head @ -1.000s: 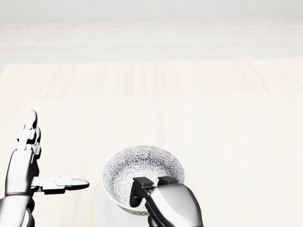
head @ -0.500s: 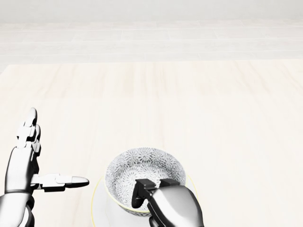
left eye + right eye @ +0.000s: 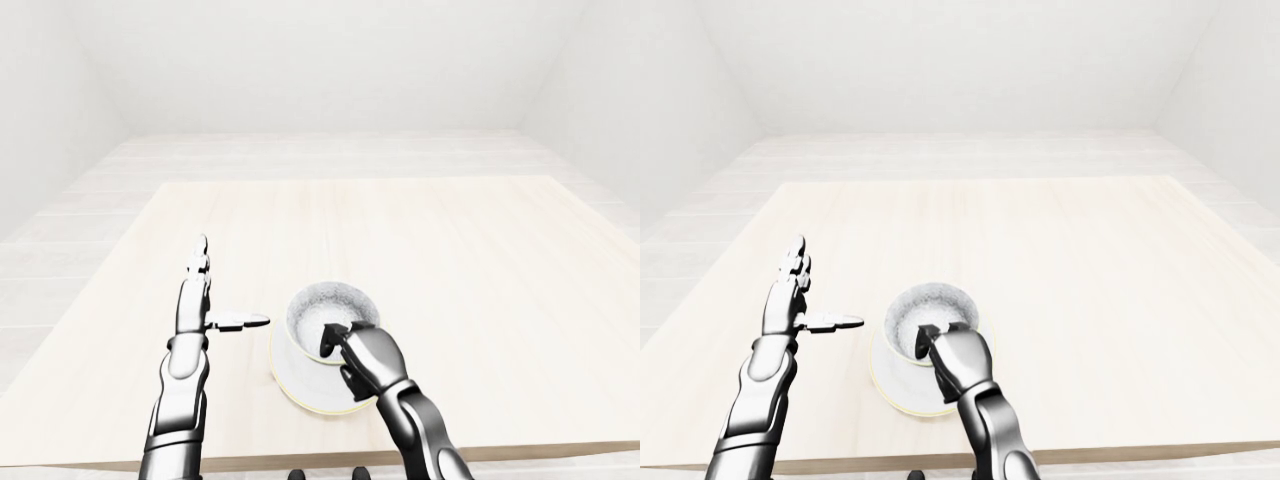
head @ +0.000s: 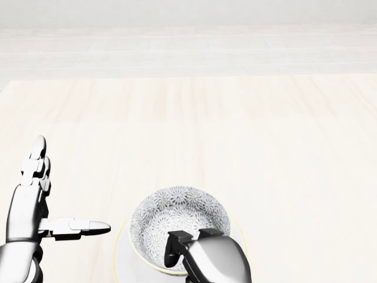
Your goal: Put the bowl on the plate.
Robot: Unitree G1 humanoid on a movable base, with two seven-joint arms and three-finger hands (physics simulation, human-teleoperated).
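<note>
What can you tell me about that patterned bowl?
The bowl is round, deep and upright, white with a fine grey flower-like pattern inside; it looks ceramic and empty. It sits over the plate near the table's bottom edge. The right hand grips its near rim, dark fingertips hooked inside.

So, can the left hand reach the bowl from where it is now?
Probably yes. The left hand is open beside the bowl, with bare table between them. The right hand grips the bowl's lower rim in the head view, leaving the left side free.
</note>
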